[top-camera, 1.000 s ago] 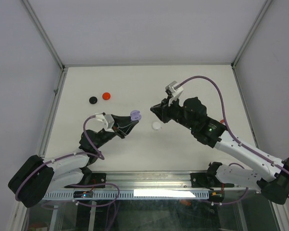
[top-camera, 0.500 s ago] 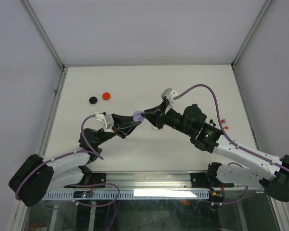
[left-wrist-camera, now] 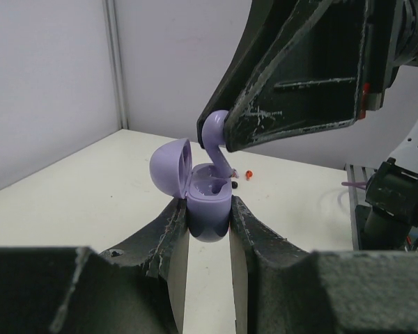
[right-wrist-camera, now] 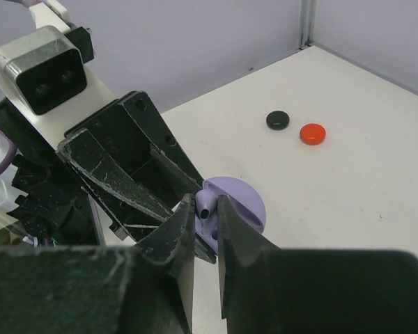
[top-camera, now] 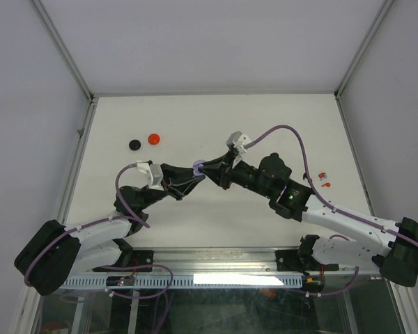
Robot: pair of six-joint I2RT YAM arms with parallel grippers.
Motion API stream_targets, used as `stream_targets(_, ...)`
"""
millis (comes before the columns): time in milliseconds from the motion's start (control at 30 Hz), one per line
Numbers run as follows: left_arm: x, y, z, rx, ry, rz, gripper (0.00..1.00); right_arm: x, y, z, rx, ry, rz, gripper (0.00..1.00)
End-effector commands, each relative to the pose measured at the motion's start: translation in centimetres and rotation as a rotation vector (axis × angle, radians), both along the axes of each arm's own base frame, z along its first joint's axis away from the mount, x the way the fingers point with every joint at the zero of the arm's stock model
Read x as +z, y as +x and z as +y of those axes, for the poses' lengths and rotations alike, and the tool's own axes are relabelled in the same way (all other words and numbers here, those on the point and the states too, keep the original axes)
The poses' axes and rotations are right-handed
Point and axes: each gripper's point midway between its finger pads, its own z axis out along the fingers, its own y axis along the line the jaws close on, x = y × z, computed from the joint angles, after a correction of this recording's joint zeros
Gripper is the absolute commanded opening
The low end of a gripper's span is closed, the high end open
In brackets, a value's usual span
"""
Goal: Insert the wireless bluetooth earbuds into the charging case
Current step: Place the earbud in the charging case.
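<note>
Table: spreading white beneath both arms.
Left gripper: clamping the open charging case upright.
Right gripper: pinching earbud, stem reaching down at case's socket.

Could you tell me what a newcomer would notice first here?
The left gripper clamps an open purple case mid-table, while the right gripper holds a purple earbud, stem down, at its opening. A black disc and a red disc lie farther left on the table.
</note>
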Motion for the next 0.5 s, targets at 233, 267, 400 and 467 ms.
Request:
stream_targets(233,3.36,-0.89,0.25,-0.041,-0.098,-0.063,0.02,1.75,-0.12,0.51,0.009,0.057,-0.067,0.02)
stream_targets(267,3.35,-0.88,0.27,-0.041,-0.100,-0.060,0.02,1.67,-0.11,0.50,0.009,0.053,-0.067,0.02)
stream_targets(400,3.71,-0.54,0.49,-0.025,-0.122,-0.043,0.01,1.31,-0.18,0.52,0.012,0.042,-0.068,0.02)
stream_targets(467,3.82,-0.43,0.57,-0.020,-0.133,-0.031,0.01,1.21,-0.16,0.45,0.010,0.040,-0.071,0.02)
